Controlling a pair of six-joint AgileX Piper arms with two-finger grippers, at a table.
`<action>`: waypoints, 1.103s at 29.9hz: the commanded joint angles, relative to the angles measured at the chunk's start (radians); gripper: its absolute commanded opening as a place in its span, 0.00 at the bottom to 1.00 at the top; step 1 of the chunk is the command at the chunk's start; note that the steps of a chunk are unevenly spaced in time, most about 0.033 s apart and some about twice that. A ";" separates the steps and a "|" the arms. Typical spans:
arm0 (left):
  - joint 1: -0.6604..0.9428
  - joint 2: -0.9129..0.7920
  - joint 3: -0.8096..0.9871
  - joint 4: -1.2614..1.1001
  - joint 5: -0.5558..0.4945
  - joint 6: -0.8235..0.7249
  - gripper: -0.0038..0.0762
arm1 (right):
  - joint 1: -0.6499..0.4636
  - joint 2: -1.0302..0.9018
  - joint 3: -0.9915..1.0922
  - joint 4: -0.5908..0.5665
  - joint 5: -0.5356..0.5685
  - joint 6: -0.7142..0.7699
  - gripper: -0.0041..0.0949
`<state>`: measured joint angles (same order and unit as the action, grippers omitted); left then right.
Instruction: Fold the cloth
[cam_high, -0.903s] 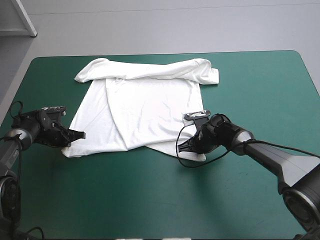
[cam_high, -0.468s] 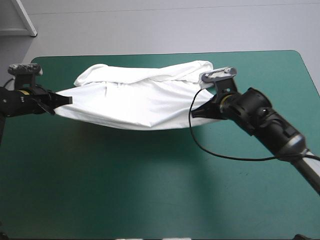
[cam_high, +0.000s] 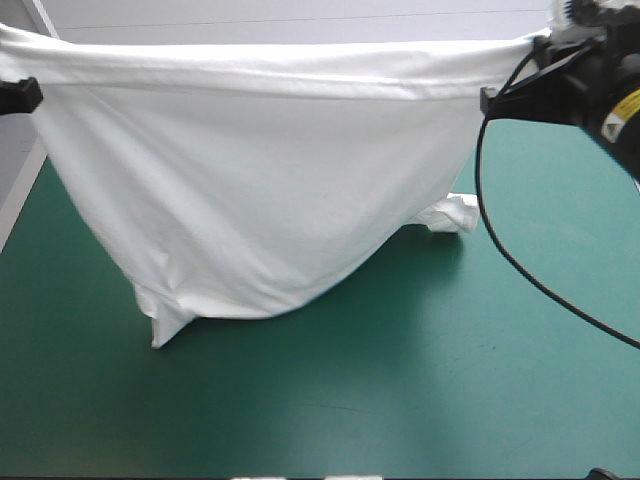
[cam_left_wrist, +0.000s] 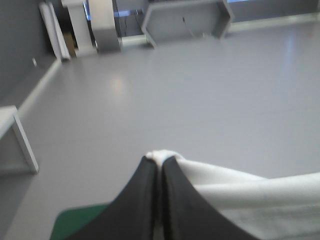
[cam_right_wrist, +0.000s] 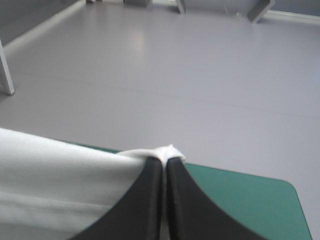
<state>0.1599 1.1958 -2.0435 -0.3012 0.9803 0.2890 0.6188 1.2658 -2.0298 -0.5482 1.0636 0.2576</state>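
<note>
The white T-shirt (cam_high: 250, 190) hangs high over the table, stretched taut between both grippers along its upper edge. It sags in a wide curtain; one low corner (cam_high: 165, 325) and a sleeve end (cam_high: 450, 213) touch the teal-green cover. My left gripper (cam_high: 30, 95) holds the upper edge at the far left, and in the left wrist view (cam_left_wrist: 159, 162) its black fingers pinch a white fold (cam_left_wrist: 161, 156). My right gripper (cam_high: 490, 100) holds the other end, with its fingers (cam_right_wrist: 164, 162) shut on a white corner (cam_right_wrist: 167, 151).
The teal-green table (cam_high: 400, 380) lies open in front of and under the hanging T-shirt. The table's far right corner (cam_right_wrist: 285, 187) shows beyond my right gripper.
Both grippers rose steeply with the T-shirt's edge, from low on the table to high above it. The T-shirt went from lying flat to hanging as a stretched curtain.
</note>
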 joint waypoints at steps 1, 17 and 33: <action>-0.006 -0.005 -0.151 0.036 -0.110 -0.002 0.04 | 0.000 -0.026 -0.150 -0.042 -0.032 -0.043 0.02; -0.006 0.071 -0.267 0.096 -0.055 -0.002 0.04 | 0.000 -0.033 -0.290 0.095 -0.080 -0.161 0.02; -0.006 0.498 -0.556 -0.202 -0.252 0.104 0.04 | 0.000 0.354 -0.388 -0.513 -0.605 0.304 0.02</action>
<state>0.1549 1.7165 -2.4817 -0.4716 0.8351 0.3893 0.6188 1.6488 -2.3317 -0.9102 0.6303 0.4592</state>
